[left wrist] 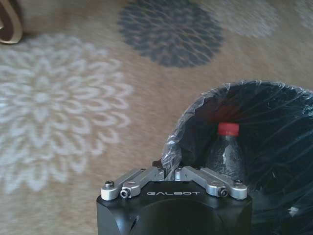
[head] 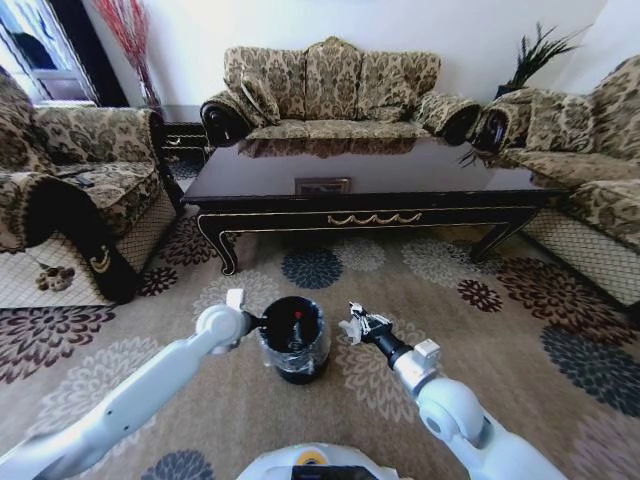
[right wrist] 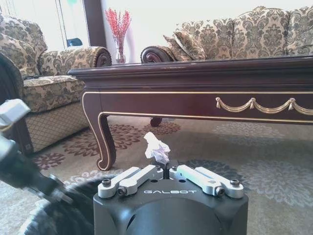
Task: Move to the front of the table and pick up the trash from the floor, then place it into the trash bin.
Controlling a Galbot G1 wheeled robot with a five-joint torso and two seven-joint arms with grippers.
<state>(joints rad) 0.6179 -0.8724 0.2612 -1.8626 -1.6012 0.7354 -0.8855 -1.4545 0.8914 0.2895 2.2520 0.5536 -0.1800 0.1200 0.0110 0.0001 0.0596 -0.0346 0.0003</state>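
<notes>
1. Before the table (head: 365,190), on the floor (head: 420,290), the trash bin (head: 295,340) stands upright between the two arms, nearer the robot than the table's apron.
2. Left gripper (left wrist: 174,172) — fingers drawn together on the liner at the bin's rim; it pinches the plastic and the rim together.
3. Right gripper (right wrist: 166,171) — fingers closed on a crumpled white paper scrap (right wrist: 156,148), held just beside the bin's rim on the robot's right, not yet over the opening.
4. Bin contents: a clear bottle with a red cap (left wrist: 226,149) stands inside, long axis near vertical, cap up.
5. Paper scrap: no clear long axis; it sticks out beyond the fingertips, toward the table.
6. Progress, as judged: the robot is in front of the table, one item is binned, and a second is in hand. Remaining — carry the paper over the opening and release it. No other trash is visible on the carpet near the bin.
</notes>
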